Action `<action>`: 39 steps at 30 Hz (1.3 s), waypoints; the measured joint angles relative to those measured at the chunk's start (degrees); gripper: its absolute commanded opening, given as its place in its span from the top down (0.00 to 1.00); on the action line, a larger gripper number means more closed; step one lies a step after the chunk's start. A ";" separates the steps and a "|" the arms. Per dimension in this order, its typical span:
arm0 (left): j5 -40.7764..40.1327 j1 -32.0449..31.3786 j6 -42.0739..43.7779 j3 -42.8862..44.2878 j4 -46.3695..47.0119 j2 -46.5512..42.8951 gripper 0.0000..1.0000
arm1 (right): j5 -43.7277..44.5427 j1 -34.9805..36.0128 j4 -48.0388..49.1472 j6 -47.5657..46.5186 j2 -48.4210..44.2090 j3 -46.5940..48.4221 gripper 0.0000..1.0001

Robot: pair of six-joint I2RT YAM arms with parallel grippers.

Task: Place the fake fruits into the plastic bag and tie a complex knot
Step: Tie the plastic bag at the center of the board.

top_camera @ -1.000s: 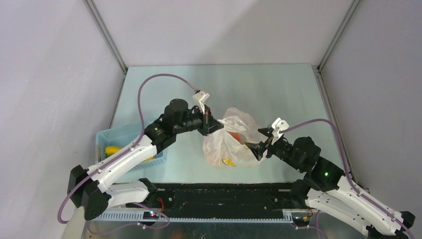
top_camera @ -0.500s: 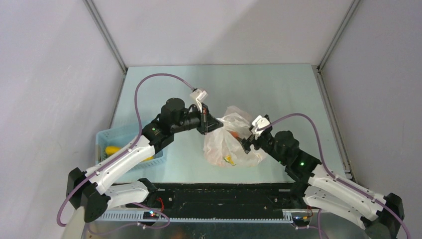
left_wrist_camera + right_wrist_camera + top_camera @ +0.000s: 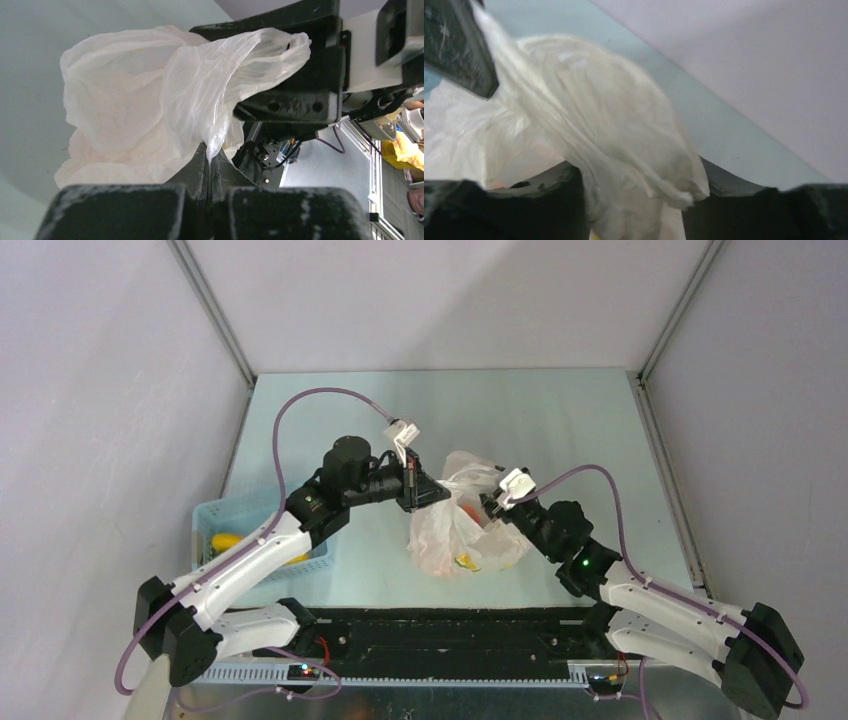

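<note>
Pinching plastic bag (image 3: 130, 100) — left end effector (image 3: 209, 160).

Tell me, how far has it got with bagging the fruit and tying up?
An orange fruit shows through the plastic bag; a yellow fruit lies in the blue basket. The left gripper pinches the bag's rim, and the right gripper straddles another fold, jaws open. No knot is visible; bagging the yellow fruit and tying are left.
</note>
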 measured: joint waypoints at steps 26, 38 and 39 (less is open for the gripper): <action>-1.29 -0.31 2.97 0.83 7.21 5.97 1.00 | -4.11 -13.84 -8.09 19.47 -9.81 -0.07 0.26; -7.26 -0.28 1.97 0.83 7.69 5.97 1.00 | -4.31 -14.03 -27.69 40.96 -20.94 8.66 0.12; -7.72 -0.28 2.01 0.83 7.48 5.97 1.00 | -4.20 -14.03 -27.89 43.34 -20.02 10.10 0.11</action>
